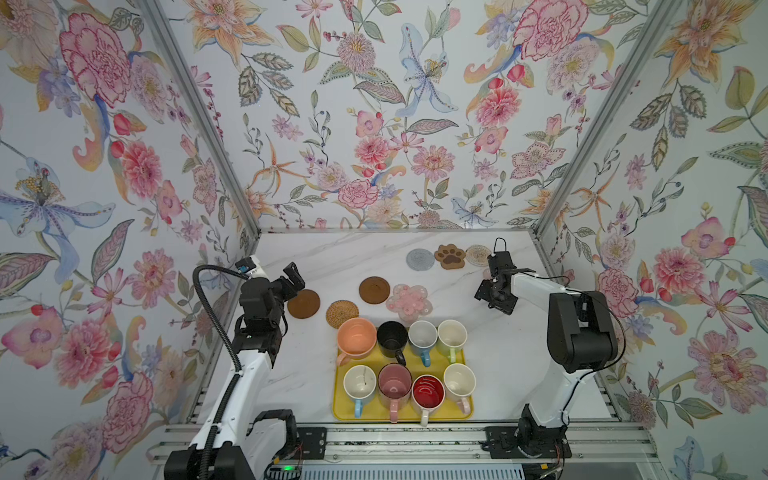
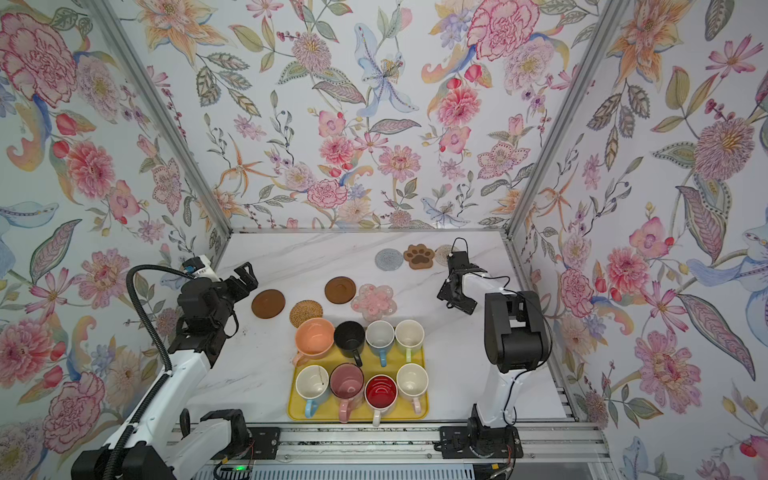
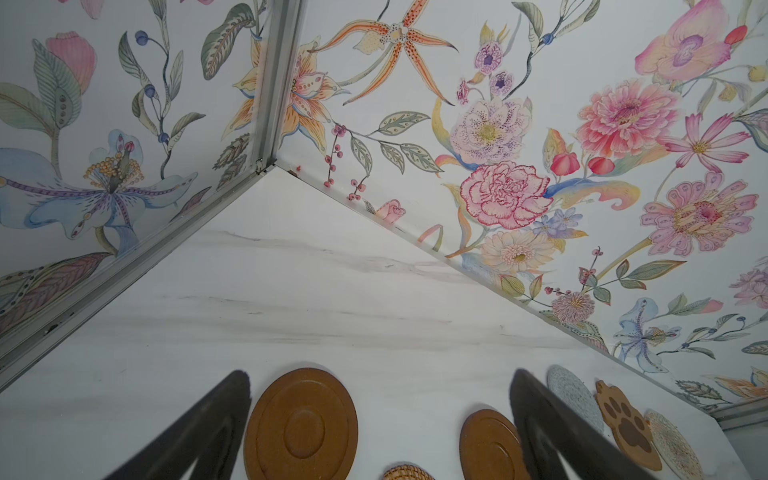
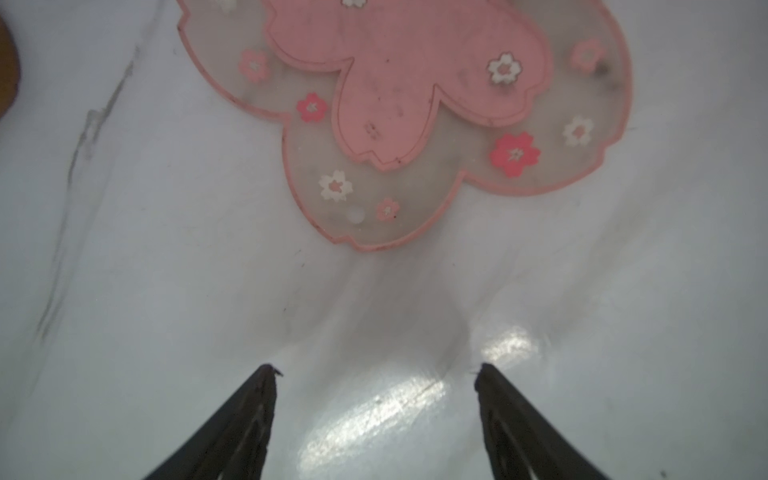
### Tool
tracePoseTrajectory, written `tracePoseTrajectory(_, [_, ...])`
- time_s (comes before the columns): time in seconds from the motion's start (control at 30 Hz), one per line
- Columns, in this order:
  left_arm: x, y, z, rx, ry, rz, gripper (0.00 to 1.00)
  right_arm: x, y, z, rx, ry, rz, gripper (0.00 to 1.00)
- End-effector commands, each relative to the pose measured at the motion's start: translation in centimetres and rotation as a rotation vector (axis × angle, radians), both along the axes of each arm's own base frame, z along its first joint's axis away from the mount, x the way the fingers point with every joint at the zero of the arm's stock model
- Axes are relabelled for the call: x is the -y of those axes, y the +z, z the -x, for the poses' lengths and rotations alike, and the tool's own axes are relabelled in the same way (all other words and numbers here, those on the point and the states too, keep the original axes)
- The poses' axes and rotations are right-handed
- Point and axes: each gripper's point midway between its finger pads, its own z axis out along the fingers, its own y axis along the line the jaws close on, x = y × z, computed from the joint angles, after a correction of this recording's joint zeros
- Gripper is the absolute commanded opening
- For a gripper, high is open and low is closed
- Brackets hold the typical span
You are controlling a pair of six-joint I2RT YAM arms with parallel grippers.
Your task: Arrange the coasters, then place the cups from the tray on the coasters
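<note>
Several handled cups stand in two rows on the yellow tray (image 1: pixel 340 410), among them a peach one (image 1: pixel 356 336) and a red-inside one (image 1: pixel 428 392). Behind it lie two dark brown discs (image 1: pixel 304 304) (image 1: pixel 374 289), a rattan round (image 1: pixel 342 314) and a pink flower coaster (image 1: pixel 409 300). Grey (image 1: pixel 420 259), paw (image 1: pixel 450 256) and beige (image 1: pixel 478 254) coasters sit far right. My left gripper (image 1: pixel 293 278) hangs open beside the left disc (image 3: pixel 301 428). My right gripper (image 1: pixel 495 297) is open and empty, low over bare table, just short of another pink flower coaster (image 4: pixel 415 104).
Floral walls close in the marble table (image 1: pixel 332 257) on three sides. An aluminium rail (image 1: pixel 395 440) runs along the front edge with both arm bases on it. Bare marble lies at the back left and at the right of the tray.
</note>
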Motion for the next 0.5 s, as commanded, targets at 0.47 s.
tracePoseTrajectory(0.47, [-0.6, 0.8, 0.4, 0.028, 0.014, 0.001, 0.99, 3.6, -2.9, -3.2, -0.031, -0.097, -0.043, 0.58])
